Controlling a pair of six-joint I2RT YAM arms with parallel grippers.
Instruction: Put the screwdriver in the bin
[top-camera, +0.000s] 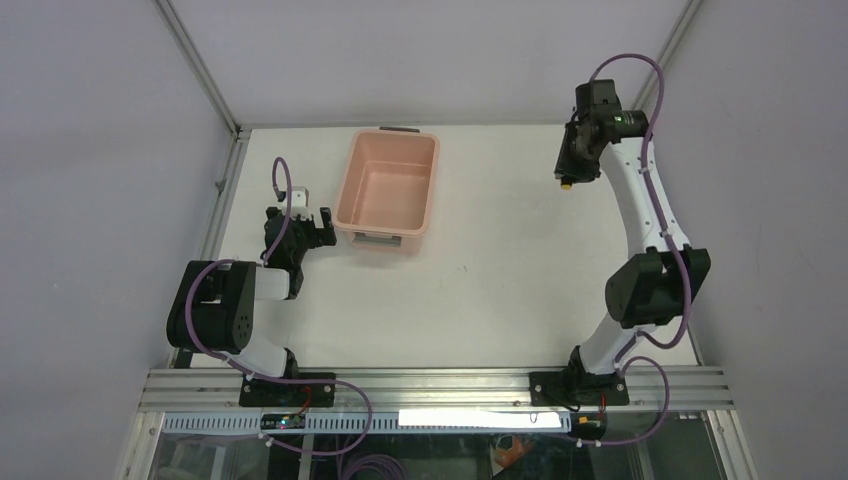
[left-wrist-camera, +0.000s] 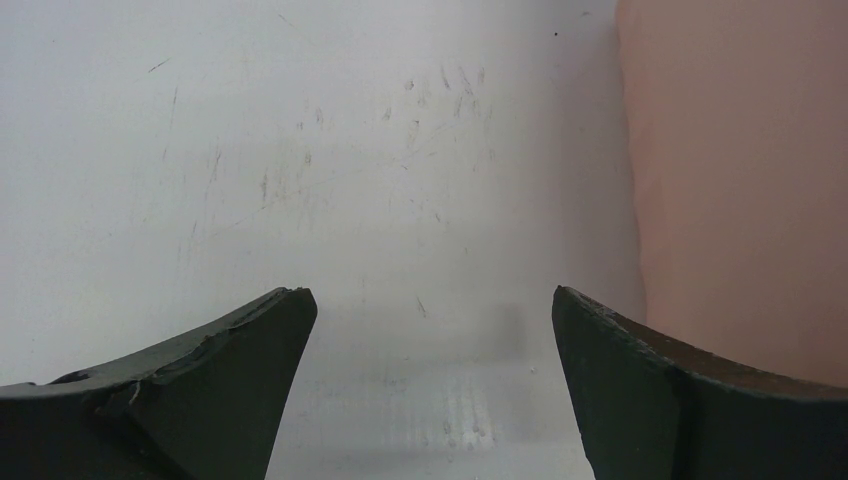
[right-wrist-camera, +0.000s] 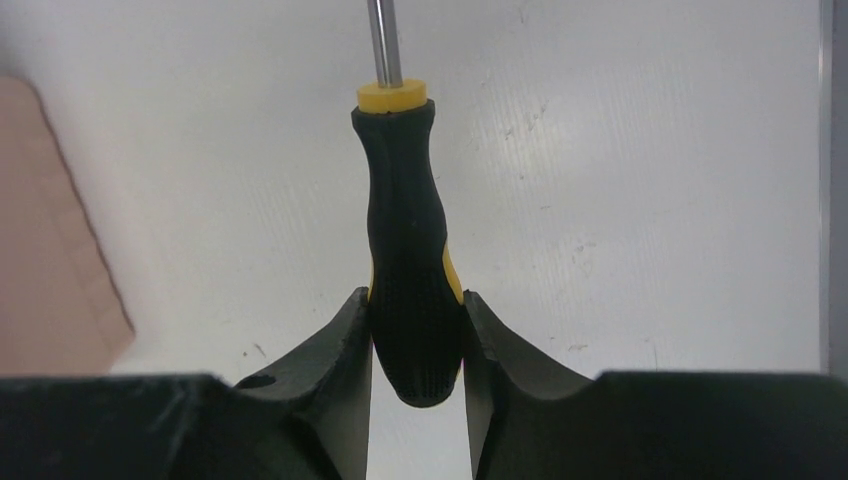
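Your right tool is clamped nearly shut on the screwdriver, gripping its black handle at the bench's 2 o'clock, well apart from the bin at 12. Your left tool gapes wide and empty at the bin's 8 o'clock.

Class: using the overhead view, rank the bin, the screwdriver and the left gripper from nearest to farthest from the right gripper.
1. screwdriver: clamped in the right gripper itself, far right.
2. bin: far centre.
3. left gripper: just left of the bin's near end.
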